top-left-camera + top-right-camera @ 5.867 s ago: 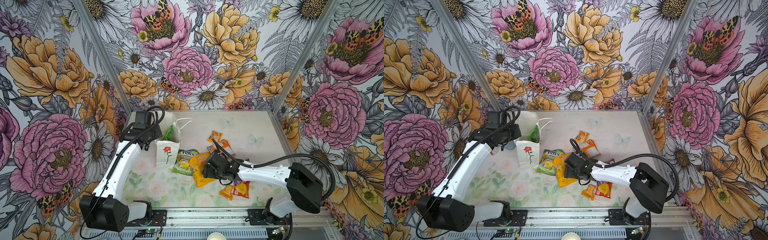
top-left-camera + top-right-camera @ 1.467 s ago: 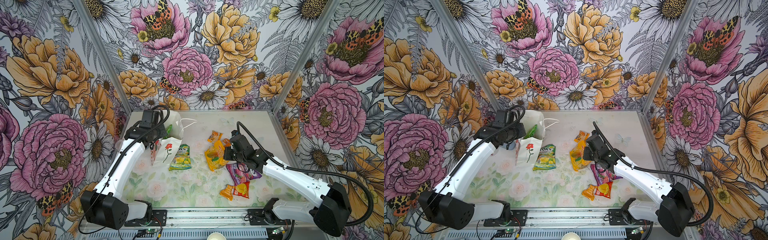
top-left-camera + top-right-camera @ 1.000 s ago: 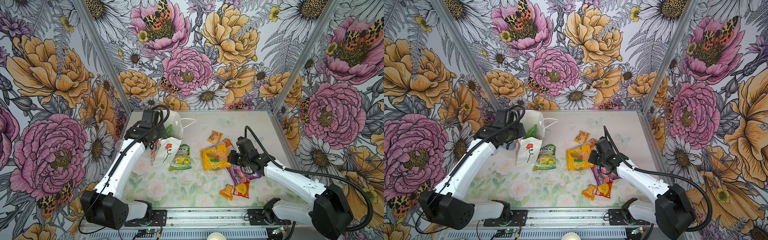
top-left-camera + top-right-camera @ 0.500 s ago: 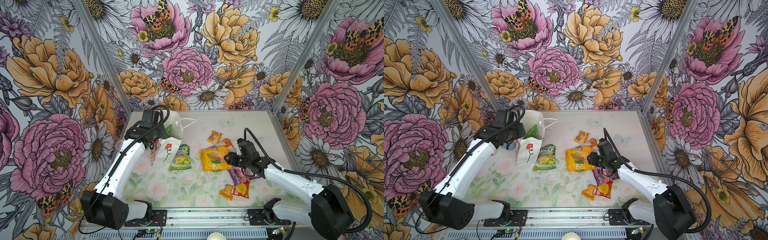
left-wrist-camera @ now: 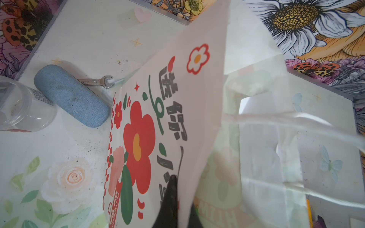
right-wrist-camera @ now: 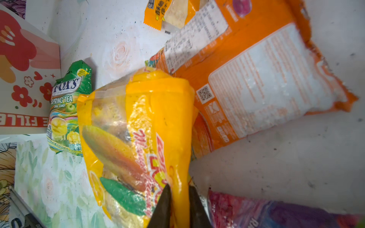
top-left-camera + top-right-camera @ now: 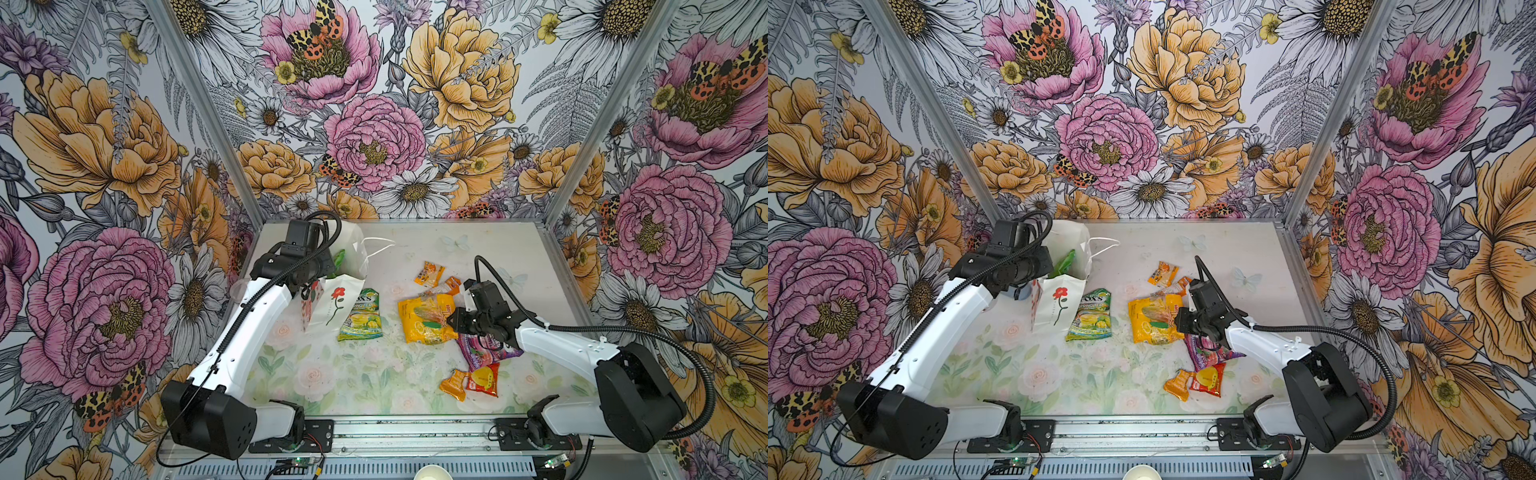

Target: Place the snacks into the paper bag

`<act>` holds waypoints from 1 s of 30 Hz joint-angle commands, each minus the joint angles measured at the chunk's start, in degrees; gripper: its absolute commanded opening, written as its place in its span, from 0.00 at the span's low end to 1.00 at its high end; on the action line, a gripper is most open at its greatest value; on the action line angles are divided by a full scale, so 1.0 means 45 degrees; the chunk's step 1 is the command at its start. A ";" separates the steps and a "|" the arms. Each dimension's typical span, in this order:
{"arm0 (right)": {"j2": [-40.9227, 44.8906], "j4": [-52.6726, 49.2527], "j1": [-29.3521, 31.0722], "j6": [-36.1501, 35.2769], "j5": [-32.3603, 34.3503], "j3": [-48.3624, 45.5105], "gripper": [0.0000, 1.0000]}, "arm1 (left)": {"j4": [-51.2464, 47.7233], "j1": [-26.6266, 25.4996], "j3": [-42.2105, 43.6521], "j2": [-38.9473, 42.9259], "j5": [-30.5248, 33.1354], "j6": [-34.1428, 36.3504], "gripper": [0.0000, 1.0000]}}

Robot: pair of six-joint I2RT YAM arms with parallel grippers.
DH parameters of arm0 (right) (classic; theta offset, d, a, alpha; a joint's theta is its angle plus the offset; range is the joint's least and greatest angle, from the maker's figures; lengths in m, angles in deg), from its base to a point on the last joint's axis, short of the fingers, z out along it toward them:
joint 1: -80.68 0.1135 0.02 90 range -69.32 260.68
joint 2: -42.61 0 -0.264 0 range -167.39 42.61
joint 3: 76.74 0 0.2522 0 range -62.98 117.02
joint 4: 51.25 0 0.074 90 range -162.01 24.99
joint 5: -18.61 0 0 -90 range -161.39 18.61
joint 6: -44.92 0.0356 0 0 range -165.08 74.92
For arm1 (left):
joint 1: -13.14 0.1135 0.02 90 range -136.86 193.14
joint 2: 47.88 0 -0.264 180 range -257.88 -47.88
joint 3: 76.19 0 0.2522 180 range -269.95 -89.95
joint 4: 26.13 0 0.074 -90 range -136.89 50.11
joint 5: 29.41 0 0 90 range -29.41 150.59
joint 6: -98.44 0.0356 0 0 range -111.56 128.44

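Note:
The white paper bag (image 7: 338,305) (image 7: 1059,307) stands at the back left, its mouth open. A green packet (image 7: 338,259) shows inside it. My left gripper (image 5: 178,183) is shut on the bag's rim, one dark finger (image 5: 169,199) outside the printed wall. The yellow packet (image 7: 422,318) (image 6: 138,128) lies mid-table, and my right gripper (image 7: 453,325) (image 6: 178,199) is shut on its right edge. A green-yellow packet (image 7: 360,316) (image 6: 65,110) lies beside the bag. The purple packet (image 7: 484,351) (image 6: 276,213) sits under my right wrist.
Small orange packets (image 7: 430,274) lie behind the yellow one, and an orange packet (image 6: 256,75) lies beside it. An orange and a red one (image 7: 471,380) lie near the front edge. To the left of the bag are a blue case (image 5: 71,96), a wrench (image 5: 96,81) and a clear cup (image 5: 21,106).
My right gripper lowered the hanging yellow packet flat onto the table, opened briefly, shifted left and shut on its right edge. The left arm has moved a little to the right, tilting the bag.

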 commanded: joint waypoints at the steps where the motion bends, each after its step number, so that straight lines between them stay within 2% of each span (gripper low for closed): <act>1: 0.0912 0.0284 -0.0073 0.0295 -0.0033 0.0048 0.00 | -0.0254 -0.0285 -0.0106 -0.0168 -0.0284 0.0108 0.00; 6: 0.2625 -0.0434 -0.0082 0.1031 -0.0008 0.0417 0.00 | -0.0248 -0.0912 -0.0520 -0.0416 -0.0791 0.0403 0.00; 9: 0.3745 -0.0931 -0.0091 0.1692 0.0403 0.0847 0.00 | -0.0257 -0.1590 -0.0788 -0.0568 -0.0594 0.0543 0.00; 15: 0.4907 -0.2529 -0.0073 0.2187 0.1166 0.2962 0.00 | -0.0245 -0.2328 -0.1149 -0.0997 -0.0629 0.0445 0.00; 22: 0.5006 -0.3264 0.0232 0.1811 0.1943 0.6034 0.00 | -0.0256 -0.2865 -0.1581 -0.1241 -0.0535 0.0326 0.00; 26: 0.4299 -0.3246 0.0501 0.1682 0.1974 0.7539 0.00 | -0.0301 -0.3027 -0.1726 -0.1379 -0.0444 0.0230 0.00; 30: 0.3198 -0.2794 0.1524 0.1515 0.2137 0.8874 0.00 | -0.0320 -0.3156 -0.1881 -0.1458 -0.0427 0.0152 0.00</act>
